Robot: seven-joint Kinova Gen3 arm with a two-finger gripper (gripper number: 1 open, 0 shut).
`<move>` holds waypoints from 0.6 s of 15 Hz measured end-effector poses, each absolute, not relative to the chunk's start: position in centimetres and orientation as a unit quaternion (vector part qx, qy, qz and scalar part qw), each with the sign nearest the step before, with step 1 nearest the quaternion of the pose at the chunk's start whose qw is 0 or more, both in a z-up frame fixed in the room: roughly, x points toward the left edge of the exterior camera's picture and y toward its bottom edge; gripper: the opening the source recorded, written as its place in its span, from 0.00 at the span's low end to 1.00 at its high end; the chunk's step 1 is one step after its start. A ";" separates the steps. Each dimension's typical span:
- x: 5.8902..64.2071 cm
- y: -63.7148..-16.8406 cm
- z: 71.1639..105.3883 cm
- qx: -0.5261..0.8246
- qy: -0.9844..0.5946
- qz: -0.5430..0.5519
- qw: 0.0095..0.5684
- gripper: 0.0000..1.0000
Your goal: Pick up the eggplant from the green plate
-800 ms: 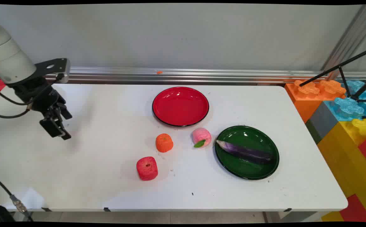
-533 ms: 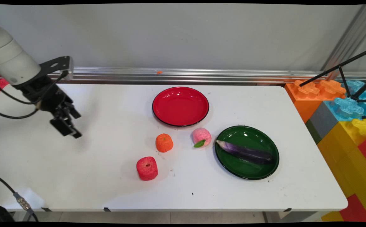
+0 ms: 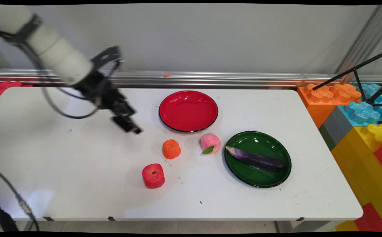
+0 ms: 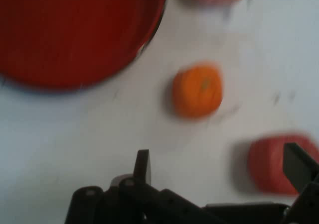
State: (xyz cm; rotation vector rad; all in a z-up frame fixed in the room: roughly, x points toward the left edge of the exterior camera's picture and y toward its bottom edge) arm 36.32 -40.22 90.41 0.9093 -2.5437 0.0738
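Compared with the pictures of a moment before, the black two-finger gripper (image 3: 131, 128) has travelled a long way. It hung near the left edge of the white table (image 3: 79, 171); now it hangs above the table's middle part, tilted down toward 4 o'clock. Nothing else has moved: each fruit and plate lies in its former place.

In the main view the round glossy red plate (image 3: 188, 111) lies at about 3 o'clock from the gripper. The small orange foam fruit (image 3: 171, 148) is the nearest thing, at 4 o'clock but apart from it. The red cube-like foam apple (image 3: 153, 175) is further, at 5 o'clock. The pink foam peach with a green leaf (image 3: 210, 143) lies just beside the round dark green plate (image 3: 240, 140), at the plate's 9 o'clock. The long purple eggplant (image 3: 256, 159) lies inside that plate. Large coloured building blocks (image 3: 358, 125) stand past the table's right end.

The main view does not show us well how the fingers stand. The hand view does: they are spread wide, one finger (image 4: 143, 167) low in the middle, the other at the right edge, with nothing held between them. This view shows the orange fruit at 12 o'clock from the hand and the red apple partly behind the right finger. The green plate and the eggplant appear only in the main view.
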 end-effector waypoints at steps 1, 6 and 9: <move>35.0 -40.8 90.4 0.320 -0.920 0.025 0.225 1.00; 25.8 -44.6 89.8 0.231 -0.938 0.011 0.258 1.00; 21.1 -47.4 88.6 0.167 -0.946 0.011 0.278 1.00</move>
